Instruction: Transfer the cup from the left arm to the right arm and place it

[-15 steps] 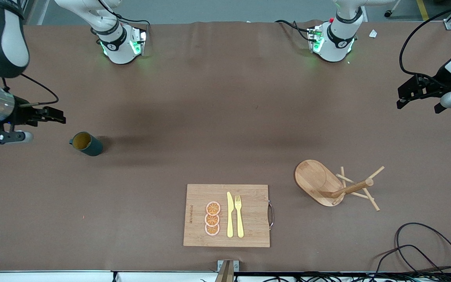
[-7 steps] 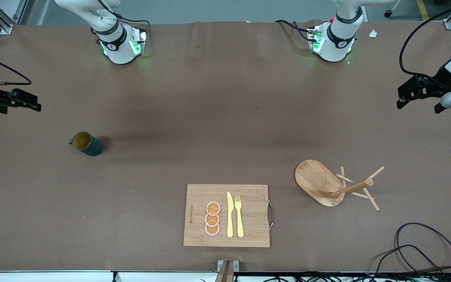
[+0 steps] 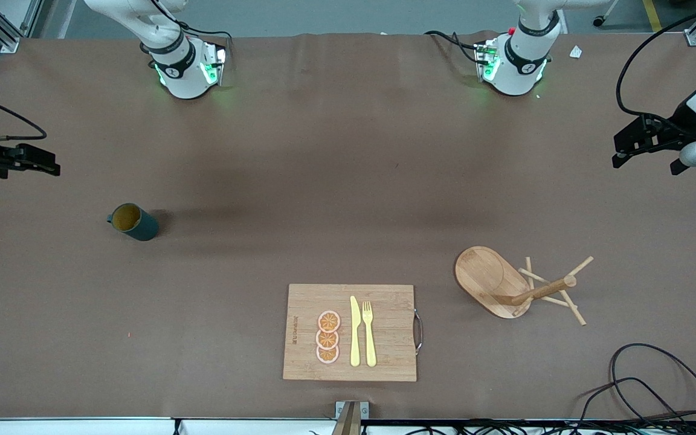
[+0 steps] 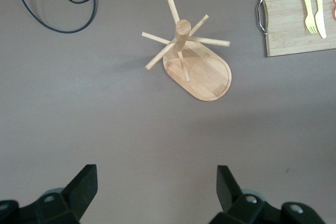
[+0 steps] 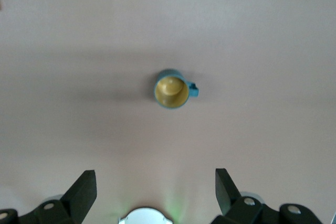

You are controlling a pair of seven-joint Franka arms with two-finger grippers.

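The cup (image 3: 133, 222), dark teal with a yellow inside, stands upright on the brown table toward the right arm's end. Nothing holds it. My right gripper (image 3: 52, 164) hovers open and empty at that end's edge, apart from the cup. In the right wrist view the cup (image 5: 171, 89) shows well ahead of the open right gripper (image 5: 156, 187). My left gripper (image 3: 620, 151) hangs open and empty over the left arm's end of the table. The left wrist view shows the open left gripper (image 4: 157, 187) above bare table.
A wooden peg rack (image 3: 508, 284) on an oval base stands toward the left arm's end. A cutting board (image 3: 351, 332) with orange slices, a yellow knife and a fork lies near the front edge. Black cable (image 3: 656, 386) loops at the front corner.
My right gripper has pulled back from beside the cup toward the table's end. The cup and the left arm have not moved.
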